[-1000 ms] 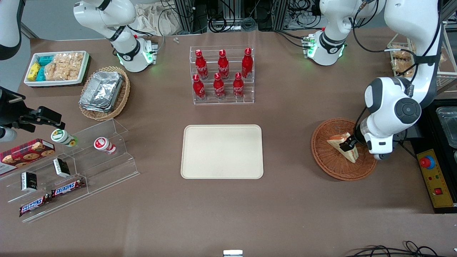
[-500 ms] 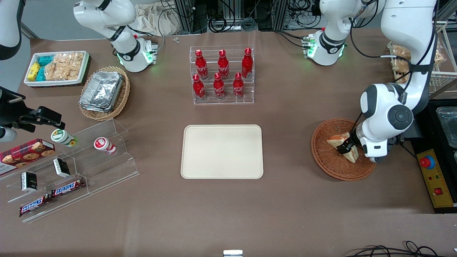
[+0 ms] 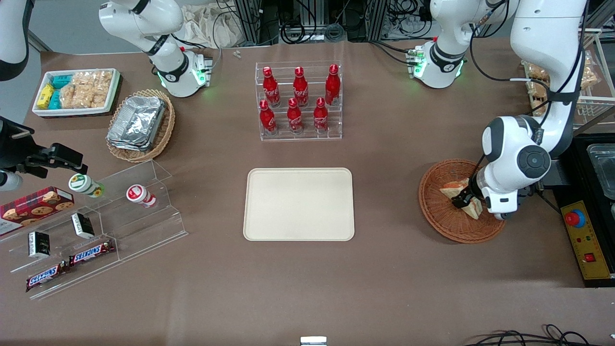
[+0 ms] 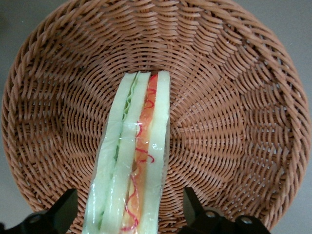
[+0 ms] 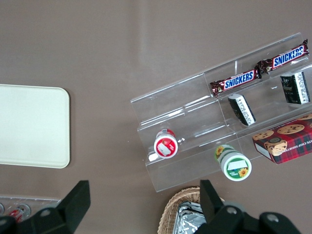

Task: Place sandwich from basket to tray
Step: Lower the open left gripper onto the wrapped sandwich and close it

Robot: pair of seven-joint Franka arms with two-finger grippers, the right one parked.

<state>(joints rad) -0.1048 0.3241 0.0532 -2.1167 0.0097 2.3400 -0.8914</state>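
Since a second ago, from the front, my left arm has brought the gripper (image 3: pixel 465 198) lower over the sandwich (image 3: pixel 454 189), which lies in the basket (image 3: pixel 437 211) at the working arm's end of the table. Through the left wrist camera I see the jaws spread wide, one finger (image 4: pixel 61 214) on each side of the wrapped sandwich (image 4: pixel 134 161), neither touching it, with the wedge resting on the basket's (image 4: pixel 234 97) woven floor.

wrapped sandwich (image 4: pixel 134 161) lies in wicker basket (image 4: pixel 234 97); cream tray (image 3: pixel 299 203) well apart.
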